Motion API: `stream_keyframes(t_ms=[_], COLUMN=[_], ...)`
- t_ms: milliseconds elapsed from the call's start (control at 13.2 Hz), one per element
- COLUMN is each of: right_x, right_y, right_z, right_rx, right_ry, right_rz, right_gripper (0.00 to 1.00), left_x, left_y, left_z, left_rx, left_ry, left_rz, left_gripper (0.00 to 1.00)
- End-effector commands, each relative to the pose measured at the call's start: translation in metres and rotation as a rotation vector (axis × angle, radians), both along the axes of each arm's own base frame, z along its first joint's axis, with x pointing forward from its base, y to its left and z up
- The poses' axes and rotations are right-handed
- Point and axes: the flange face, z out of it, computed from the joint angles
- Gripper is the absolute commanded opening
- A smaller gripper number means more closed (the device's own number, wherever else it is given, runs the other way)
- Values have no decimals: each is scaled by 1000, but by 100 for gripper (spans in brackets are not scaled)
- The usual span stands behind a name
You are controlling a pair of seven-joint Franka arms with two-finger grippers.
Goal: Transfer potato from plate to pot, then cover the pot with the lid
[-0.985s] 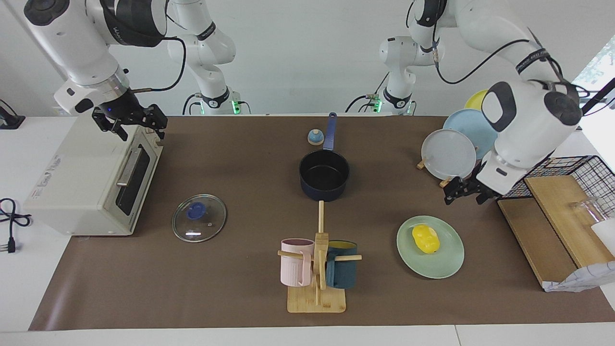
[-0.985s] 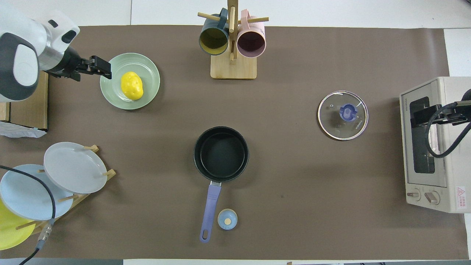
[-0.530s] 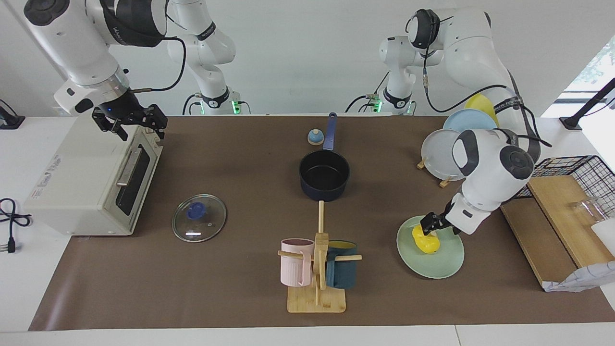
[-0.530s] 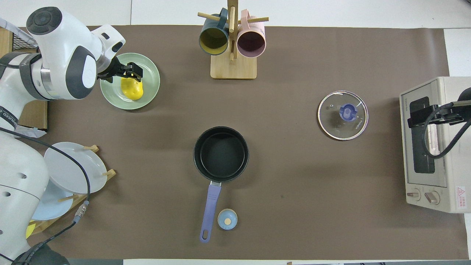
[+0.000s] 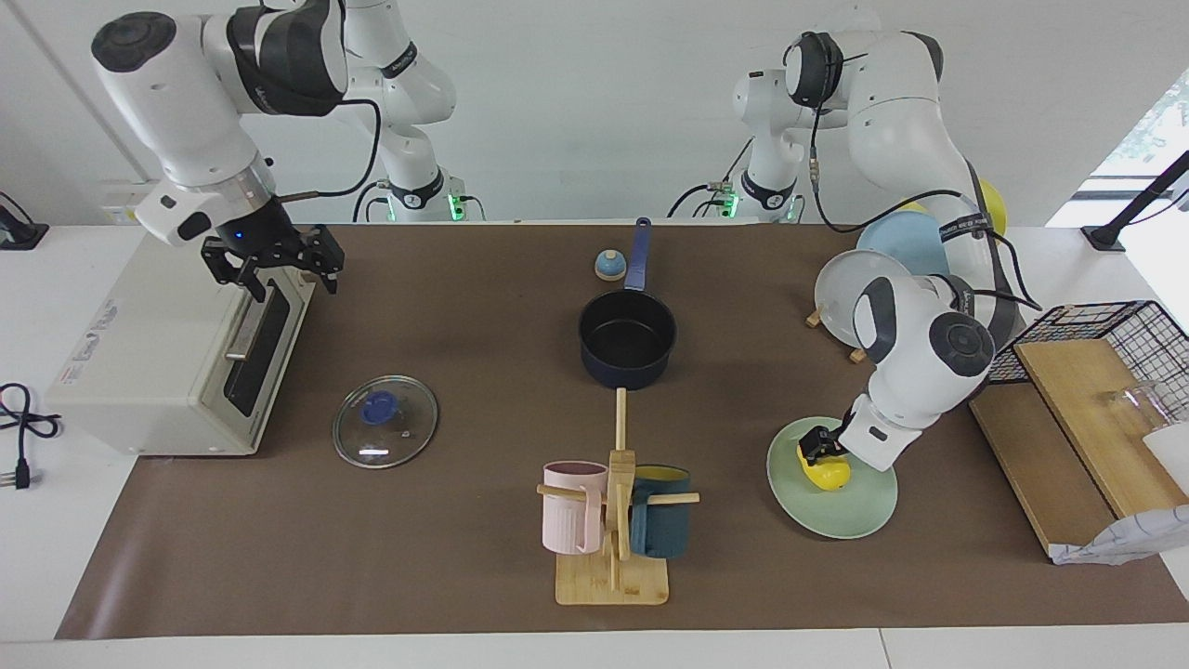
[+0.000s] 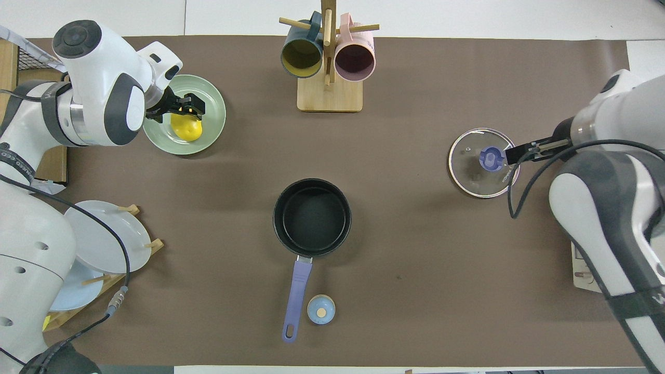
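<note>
Brown mat [image 5: 464, 557] over a white table, white wall at the robots' backs; clock read from above the robots, twelve pointing away from them. Potato [image 5: 829, 474] lying on plate [image 5: 836, 516], at about ten o'clock of the mat, toward the left arm's end. Left gripper [image 5: 817, 446] down at the potato's nearer end, claw released, fingers spread to either side of the yellow lump, no squeeze visible, potato not lifted. Pot [image 5: 627, 334] at mid-mat, black inside bare, handle pointing to six o'clock, toward the robots. Bell [image 5: 609, 266] just beside the handle, apart from it. Lid [image 5: 385, 434] flat on the mat at about three o'clock from the pot, well apart from it, knob up. Right gripper [image 5: 274, 265] up in the air over the lid, claw released, holding nothing; seen from above, tip overlapping the lid's rim without touching. Mug rack [image 5: 611, 576] at twelve o'clock from the pot, pink and dark-blue mugs hung on it. Dish rack [image 5: 841, 288] with upright plates at about eight o'clock.
</note>
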Motion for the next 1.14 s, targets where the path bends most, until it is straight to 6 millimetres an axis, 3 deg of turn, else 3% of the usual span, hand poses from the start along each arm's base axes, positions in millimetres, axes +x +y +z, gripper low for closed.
stream_keyframes(t_ms=[0, 76, 152, 227, 303, 455, 606, 833, 909, 1061], right_x=[10, 3, 1, 5, 8, 9, 10, 12, 17, 18], right_y=[6, 9, 15, 9, 10, 10, 9, 6, 5, -1], right_z=[-49, -67, -84, -109, -128, -134, -136, -134, -126, -126], right_rx=[4, 2, -3, -7, -9, -10, -20, -23, -24, -28], right_ry=[-26, -35, -34, -16, -4, 9, 4, 2, 1, 10], right_rz=[34, 39, 53, 45, 46, 46, 72, 82, 82, 85], right_gripper=[100, 100, 100, 100, 100, 100, 100, 100, 100, 100], left_x=[-9, -8, -7, -6, -7, -9, -17, -64, -81, -121], left_y=[-3, -2, -1, 0, -2, -20, -18, -31, -46, -92], left_z=[2, 3, 6, 6, 7, 20, 76, 175, 198, 222], left_rx=[23, 23, 22, 28, 39, 60, 43, -32, -39, -48], left_ry=[-21, -23, -29, -25, -22, -18, -61, -15, -3, 18], left_rz=[7, 7, 4, 1, -8, -33, -18, -12, -9, -19], left_gripper=[100, 94, 69, 23, 0, 0, 0, 0, 0, 0])
